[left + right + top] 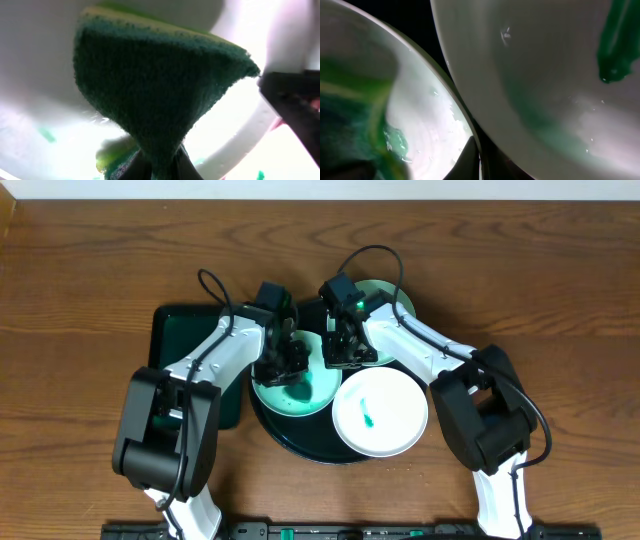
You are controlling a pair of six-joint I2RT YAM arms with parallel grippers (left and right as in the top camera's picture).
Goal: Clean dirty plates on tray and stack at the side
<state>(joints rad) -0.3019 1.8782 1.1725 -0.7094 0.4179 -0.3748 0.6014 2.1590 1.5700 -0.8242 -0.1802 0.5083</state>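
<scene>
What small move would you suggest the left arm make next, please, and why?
Probably a short sweep of the green sponge, pinched in the left gripper, across the small round white plate beneath it toward the green smears beside the sponge. The right gripper sits by that plate's rim on the round glossy black tray, apparently steadying it.

Both arms bend inward, wrists nearly meeting. The left tool (285, 362) points down, pinching a sponge (160, 85); the right tool (346, 348) hangs just beside it, grip unclear.
</scene>
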